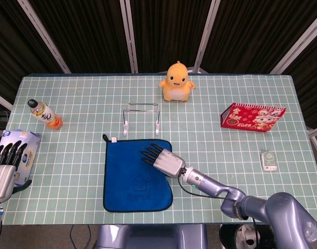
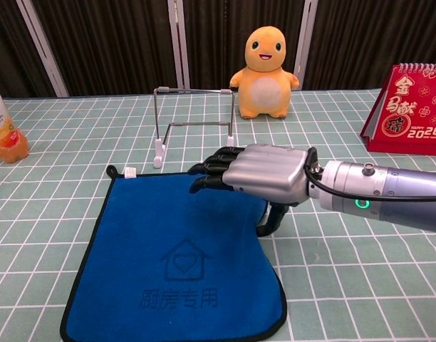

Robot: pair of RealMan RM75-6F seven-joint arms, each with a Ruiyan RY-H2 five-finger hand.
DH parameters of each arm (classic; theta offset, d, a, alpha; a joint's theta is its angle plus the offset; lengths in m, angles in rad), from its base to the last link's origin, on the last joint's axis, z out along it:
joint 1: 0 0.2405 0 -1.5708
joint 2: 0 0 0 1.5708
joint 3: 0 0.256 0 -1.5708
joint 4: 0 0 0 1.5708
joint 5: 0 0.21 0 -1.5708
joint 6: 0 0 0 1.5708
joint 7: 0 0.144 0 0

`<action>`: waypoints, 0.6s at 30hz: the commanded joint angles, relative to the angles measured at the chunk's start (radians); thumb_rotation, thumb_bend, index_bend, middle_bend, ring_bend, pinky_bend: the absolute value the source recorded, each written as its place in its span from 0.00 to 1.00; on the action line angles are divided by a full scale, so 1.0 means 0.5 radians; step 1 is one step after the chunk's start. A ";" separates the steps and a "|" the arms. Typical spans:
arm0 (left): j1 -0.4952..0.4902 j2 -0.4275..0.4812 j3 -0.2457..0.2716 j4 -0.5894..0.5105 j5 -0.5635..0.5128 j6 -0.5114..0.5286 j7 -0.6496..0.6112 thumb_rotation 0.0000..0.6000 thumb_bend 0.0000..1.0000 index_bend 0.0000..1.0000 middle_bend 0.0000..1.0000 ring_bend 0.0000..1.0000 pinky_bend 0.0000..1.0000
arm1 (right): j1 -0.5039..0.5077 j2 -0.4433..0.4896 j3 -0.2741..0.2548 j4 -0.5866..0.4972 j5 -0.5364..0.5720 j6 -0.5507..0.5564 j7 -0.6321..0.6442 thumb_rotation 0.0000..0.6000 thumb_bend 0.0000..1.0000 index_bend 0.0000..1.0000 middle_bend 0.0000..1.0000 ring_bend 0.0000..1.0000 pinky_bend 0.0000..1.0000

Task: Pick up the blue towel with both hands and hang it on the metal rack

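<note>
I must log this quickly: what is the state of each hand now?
Left hand: open, holding nothing, off the table's left edge.
Right hand: on the towel, thumb at its right edge; a grip cannot be told.

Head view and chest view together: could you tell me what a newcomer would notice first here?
Probably the blue towel lying flat at the table's near middle, with the right hand over its far right corner, fingers stretched out and thumb down at the towel's right edge. Behind it stands the metal rack, bare, and further back an orange plush toy. The left hand waits at the far left edge.
</note>
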 commanded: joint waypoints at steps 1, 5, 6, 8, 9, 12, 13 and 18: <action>-0.003 -0.003 0.000 0.002 -0.003 -0.005 0.004 1.00 0.00 0.00 0.00 0.00 0.00 | 0.004 0.002 0.000 -0.002 0.003 0.004 0.010 1.00 0.32 0.25 0.00 0.00 0.00; -0.005 -0.006 -0.002 0.005 -0.009 -0.008 0.007 1.00 0.00 0.00 0.00 0.00 0.00 | 0.004 -0.001 -0.011 0.006 0.000 0.019 0.041 1.00 0.46 0.35 0.00 0.00 0.00; -0.006 -0.007 -0.002 0.006 -0.010 -0.009 0.008 1.00 0.00 0.00 0.00 0.00 0.00 | 0.004 -0.003 -0.014 0.010 -0.001 0.023 0.049 1.00 0.48 0.40 0.00 0.00 0.00; -0.007 -0.008 -0.001 0.007 -0.011 -0.011 0.011 1.00 0.00 0.00 0.00 0.00 0.00 | 0.003 -0.008 -0.022 0.019 -0.005 0.030 0.068 1.00 0.53 0.51 0.00 0.00 0.00; -0.007 -0.009 0.000 0.007 -0.012 -0.013 0.012 1.00 0.00 0.00 0.00 0.00 0.00 | 0.002 -0.012 -0.027 0.025 -0.008 0.036 0.082 1.00 0.54 0.54 0.00 0.00 0.00; -0.009 -0.011 0.000 0.009 -0.015 -0.017 0.015 1.00 0.00 0.00 0.00 0.00 0.00 | -0.002 -0.021 -0.038 0.037 -0.014 0.055 0.113 1.00 0.58 0.63 0.00 0.00 0.00; -0.010 -0.012 0.000 0.009 -0.016 -0.020 0.015 1.00 0.00 0.00 0.00 0.00 0.00 | -0.005 -0.024 -0.042 0.043 -0.017 0.065 0.124 1.00 0.58 0.65 0.01 0.00 0.00; -0.019 -0.018 0.003 0.014 -0.023 -0.040 0.020 1.00 0.00 0.00 0.00 0.00 0.00 | -0.018 -0.032 -0.058 0.060 -0.017 0.090 0.170 1.00 0.58 0.65 0.01 0.00 0.00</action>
